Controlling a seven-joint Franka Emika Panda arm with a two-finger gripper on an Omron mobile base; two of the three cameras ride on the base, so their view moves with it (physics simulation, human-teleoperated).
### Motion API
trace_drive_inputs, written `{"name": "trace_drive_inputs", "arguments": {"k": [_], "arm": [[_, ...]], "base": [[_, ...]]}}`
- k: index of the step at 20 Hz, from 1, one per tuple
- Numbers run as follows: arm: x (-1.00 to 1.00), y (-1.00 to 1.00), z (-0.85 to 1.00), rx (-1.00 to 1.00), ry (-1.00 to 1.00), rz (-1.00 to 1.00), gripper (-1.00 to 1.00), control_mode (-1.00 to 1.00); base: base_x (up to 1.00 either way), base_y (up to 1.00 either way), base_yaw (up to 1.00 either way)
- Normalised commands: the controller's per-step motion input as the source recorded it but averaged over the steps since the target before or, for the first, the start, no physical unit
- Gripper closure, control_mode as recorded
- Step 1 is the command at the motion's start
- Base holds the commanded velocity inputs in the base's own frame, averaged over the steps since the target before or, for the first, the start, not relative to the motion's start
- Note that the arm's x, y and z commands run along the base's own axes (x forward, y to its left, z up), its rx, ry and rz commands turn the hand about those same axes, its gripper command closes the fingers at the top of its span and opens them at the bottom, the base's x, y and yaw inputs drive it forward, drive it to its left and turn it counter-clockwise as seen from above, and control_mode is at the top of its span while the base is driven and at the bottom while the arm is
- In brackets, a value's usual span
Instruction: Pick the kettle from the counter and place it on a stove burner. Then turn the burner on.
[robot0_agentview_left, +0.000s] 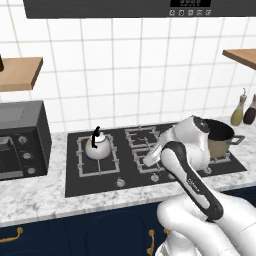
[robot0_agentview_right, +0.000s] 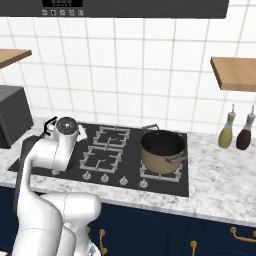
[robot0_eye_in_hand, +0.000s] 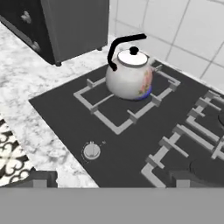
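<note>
The small silvery-white kettle with a thin black arched handle stands upright on the stove burner, the wide square grate at the left of the black cooktop. My gripper is open, its two dark fingertips spread wide apart at the bottom of the hand view with nothing between them. It hovers in front of and to the right of the kettle, apart from it. A round knob sits on the cooktop just ahead of the gripper. In the right base view my arm hides most of the kettle.
The marbled counter surrounds the cooktop. A tan dark-rimmed pot fills the right burner. A dark oven box stands left of the stove, two bottles at the right wall, and wooden shelves above both sides.
</note>
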Motion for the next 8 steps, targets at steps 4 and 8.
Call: {"name": "trace_drive_inputs", "arguments": {"k": [4, 8], "arm": [[-0.78, -1.00, 0.67, 0.46, -0.33, 0.00, -1.00, -1.00], [-0.84, -1.00, 0.42, 0.43, -0.33, 0.00, -1.00, -1.00]], "base": [[0.00, 0.00, 0.00], [0.00, 0.00, 0.00]]}}
